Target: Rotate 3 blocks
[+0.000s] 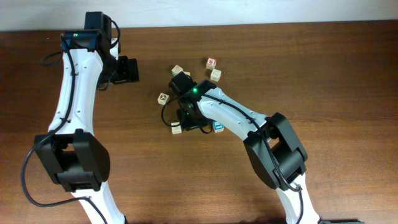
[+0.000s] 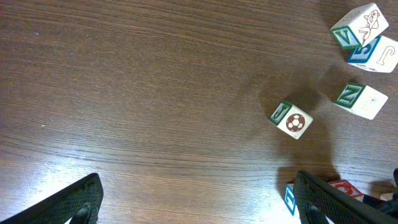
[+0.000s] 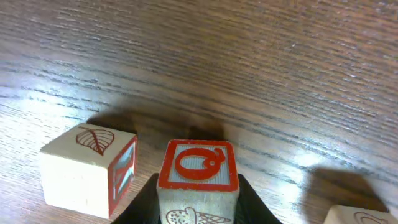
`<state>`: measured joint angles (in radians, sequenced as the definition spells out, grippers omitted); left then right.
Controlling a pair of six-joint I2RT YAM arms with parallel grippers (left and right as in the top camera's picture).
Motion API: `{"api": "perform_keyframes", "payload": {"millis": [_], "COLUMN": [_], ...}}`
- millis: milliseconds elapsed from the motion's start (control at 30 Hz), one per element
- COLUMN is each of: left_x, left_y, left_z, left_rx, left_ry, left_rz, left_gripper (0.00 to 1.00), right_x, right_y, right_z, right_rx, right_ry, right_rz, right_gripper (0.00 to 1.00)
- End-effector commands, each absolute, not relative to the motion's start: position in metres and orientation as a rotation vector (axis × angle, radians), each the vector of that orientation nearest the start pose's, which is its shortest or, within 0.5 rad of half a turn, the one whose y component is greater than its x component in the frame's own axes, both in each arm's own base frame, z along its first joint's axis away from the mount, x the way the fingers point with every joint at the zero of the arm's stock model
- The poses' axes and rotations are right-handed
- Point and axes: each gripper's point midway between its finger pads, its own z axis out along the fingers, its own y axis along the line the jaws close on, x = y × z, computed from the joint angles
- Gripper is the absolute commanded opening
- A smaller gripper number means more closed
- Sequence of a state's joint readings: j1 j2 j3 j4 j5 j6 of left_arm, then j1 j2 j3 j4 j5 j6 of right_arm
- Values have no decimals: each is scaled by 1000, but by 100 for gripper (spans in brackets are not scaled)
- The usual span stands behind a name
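Dark wood-grain desk [image 1: 323, 56] under it all, and on it the right claw [image 3: 198, 198] is pinching the Q block [image 3: 198, 167], a finger tight against each side. Just beside that sits the leaf block [image 3: 87, 168]; the blue-faced block [image 1: 218, 126] lies near the arm. The left claw [image 2: 199, 202] hangs spread wide, well apart. My worry: turning the Q block could clip the leaf block, or the Q block might twist loose in so low a grip

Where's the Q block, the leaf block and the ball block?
Q block [image 3: 198, 165]: right wrist view, red Q face.
leaf block [image 3: 93, 142]: right wrist view, leaf face.
ball block [image 2: 297, 122]: left wrist view, ball face.
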<state>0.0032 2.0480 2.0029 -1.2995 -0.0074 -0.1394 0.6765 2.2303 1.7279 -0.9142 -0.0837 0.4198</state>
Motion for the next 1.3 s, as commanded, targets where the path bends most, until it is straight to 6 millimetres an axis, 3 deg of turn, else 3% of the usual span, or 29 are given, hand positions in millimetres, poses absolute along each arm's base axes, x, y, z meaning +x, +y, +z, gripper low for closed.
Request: {"api": "perform_keyframes", "payload": {"millis": [0, 100, 200, 300, 367, 433, 500, 533, 567, 633, 700, 833, 933, 1000, 1067, 1133, 1267], "left_x": [445, 447, 447, 447, 447, 447, 447, 447, 447, 447, 446, 448, 448, 448, 448, 448, 448], "left_y": [1, 1, 1, 1, 1, 1, 1, 1, 1, 0, 0, 0, 0, 0, 0, 0, 0], "left_z": [164, 164, 164, 164, 164, 164, 164, 164, 164, 164, 162, 161, 161, 161, 161, 161, 161], "left_rx": [-209, -209, -209, -209, -209, -209, -209, -208, -208, -208, -208, -207, -207, -207, -207, -207, -207], "left_ry": [2892, 2885, 2886, 2886, 2886, 2886, 2886, 2886, 2887, 2886, 2891, 2887, 2888, 2887, 2887, 2888, 2889], "left_rz": [-30, -30, -30, -30, -30, -30, -30, -30, -30, -31, -30, -30, -29, -30, -30, -30, -31], "left_gripper": [97, 100, 99, 99, 99, 99, 99, 99, 99, 99, 99, 99, 99, 99, 99, 99, 99], "right_x": [355, 348, 347, 351, 355, 365, 373, 374, 370, 359, 353, 347, 346, 346, 348, 352, 362], "right_y": [305, 306, 306, 307, 307, 296, 269, 250, 225, 198, 195, 206, 211, 209, 210, 218, 250], "right_z": [19, 18, 18, 21, 42, 79, 118, 121, 112, 86, 63, 40, 20, 17, 17, 19, 24], "right_rx": [-300, -272, -272, -270, -291, -273, -309, -305, -291, -263, -310, -383, -405, -394, -392, -287, -112], "right_ry": [3028, 3061, 3065, 3052, 3050, 3055, 3060, 3089, 3158, 3254, 3280, 3273, 3249, 3247, 3240, 3234, 3199], "right_rz": [270, 293, 290, 300, 297, 286, 233, 179, 125, 69, 65, 153, 143, 131, 137, 186, 446], "right_gripper": [20, 25, 51, 53, 55, 56, 60, 61, 63, 63, 63, 57, 44, 28, 23, 22, 22]}}
